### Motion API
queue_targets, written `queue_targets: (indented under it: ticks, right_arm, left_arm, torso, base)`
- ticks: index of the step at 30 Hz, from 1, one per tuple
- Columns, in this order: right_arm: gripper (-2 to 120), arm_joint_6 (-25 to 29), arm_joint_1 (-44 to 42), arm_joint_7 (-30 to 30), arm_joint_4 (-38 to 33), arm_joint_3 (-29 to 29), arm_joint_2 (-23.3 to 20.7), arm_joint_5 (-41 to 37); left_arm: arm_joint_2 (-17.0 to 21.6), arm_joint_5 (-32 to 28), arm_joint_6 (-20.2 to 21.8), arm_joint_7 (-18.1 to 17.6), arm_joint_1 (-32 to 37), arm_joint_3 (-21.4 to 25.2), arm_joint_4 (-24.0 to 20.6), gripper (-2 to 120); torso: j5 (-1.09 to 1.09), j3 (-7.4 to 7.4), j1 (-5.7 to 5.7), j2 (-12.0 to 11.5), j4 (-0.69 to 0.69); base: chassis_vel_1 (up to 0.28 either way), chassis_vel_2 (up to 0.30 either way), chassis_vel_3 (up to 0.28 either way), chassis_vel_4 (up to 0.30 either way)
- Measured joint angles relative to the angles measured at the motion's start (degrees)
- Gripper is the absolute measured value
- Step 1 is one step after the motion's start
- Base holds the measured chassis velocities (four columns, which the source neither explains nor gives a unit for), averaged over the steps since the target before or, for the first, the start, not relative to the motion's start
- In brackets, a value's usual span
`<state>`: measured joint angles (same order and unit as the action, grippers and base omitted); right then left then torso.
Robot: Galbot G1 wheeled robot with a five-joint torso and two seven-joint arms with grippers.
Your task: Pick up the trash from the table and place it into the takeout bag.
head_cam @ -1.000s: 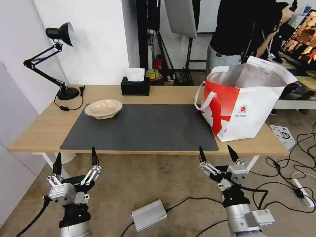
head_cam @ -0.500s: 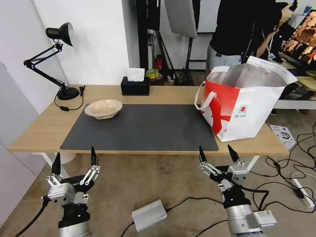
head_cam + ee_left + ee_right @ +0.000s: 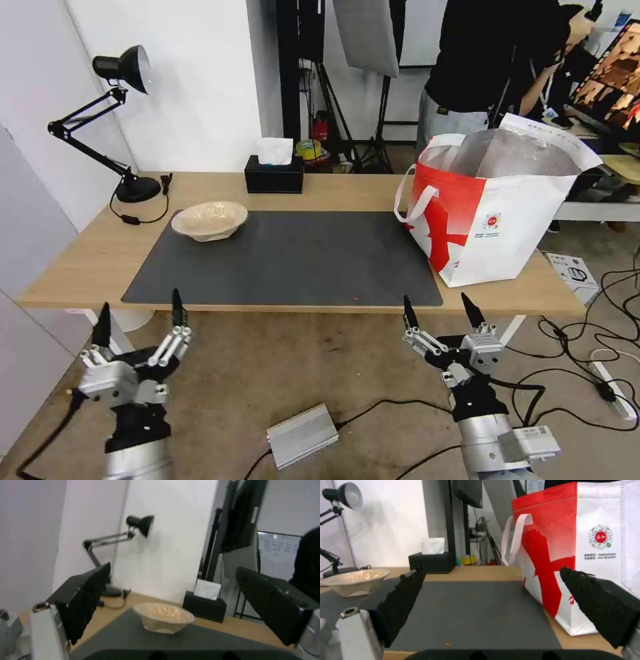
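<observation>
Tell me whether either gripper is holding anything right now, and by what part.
Nothing is held: left gripper and right gripper are both open.

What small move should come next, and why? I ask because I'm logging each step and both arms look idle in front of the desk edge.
Probably raise the left tool and reach it forward toward the beige pulp bowl. The bowl sits on the mat's far left corner, on that arm's side, and the left tool is open, in front of the table edge. The takeout bag stands open at the right, where the right tool hangs open.
</observation>
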<state>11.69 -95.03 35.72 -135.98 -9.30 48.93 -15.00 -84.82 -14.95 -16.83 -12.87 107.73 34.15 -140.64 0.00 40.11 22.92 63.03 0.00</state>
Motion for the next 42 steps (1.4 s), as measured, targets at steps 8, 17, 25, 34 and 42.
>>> queue_targets:
  ticks: [8,17,25,34,42]
  right_arm:
    - [100,0.00,0.02,-0.01,0.00,-0.01,0.00,-0.03]
    - [100,0.00,0.04,-0.02,0.00,-0.01,0.00,-0.04]
    - [100,0.00,0.04,-0.02,0.00,0.00,0.00,-0.05]
    - [100,0.00,0.04,-0.02,0.01,0.00,0.00,-0.05]
    - [100,0.00,0.03,-0.02,0.01,0.00,0.00,-0.05]
  left_arm:
    - [5.97,-17.54,10.79,-6.69,-2.58,6.89,-2.73,100]
    - [15.60,-41.65,18.49,-15.80,-12.82,11.05,-2.48,100]
    - [22.50,-60.25,21.56,-25.48,-23.53,9.27,1.24,100]
    - [28.31,-75.07,22.15,-32.94,-36.57,4.21,6.03,100]
    - [30.83,-82.20,24.54,-41.65,-47.57,-1.22,10.69,100]
  torso:
    - [-0.01,0.00,0.00,0.00,0.01]
    - [0.00,0.00,0.00,0.00,-0.01]
    - [0.00,0.00,0.00,0.00,-0.01]
    - [0.00,0.00,0.01,-0.01,0.00]
    - [0.01,0.00,0.01,-0.01,0.00]
  base:
    - [0.000,0.000,0.000,0.000]
    - [0.000,0.000,0.000,0.000]
    - [0.000,0.000,0.000,0.000]
    - [0.000,0.000,0.000,0.000]
    - [0.000,0.000,0.000,0.000]
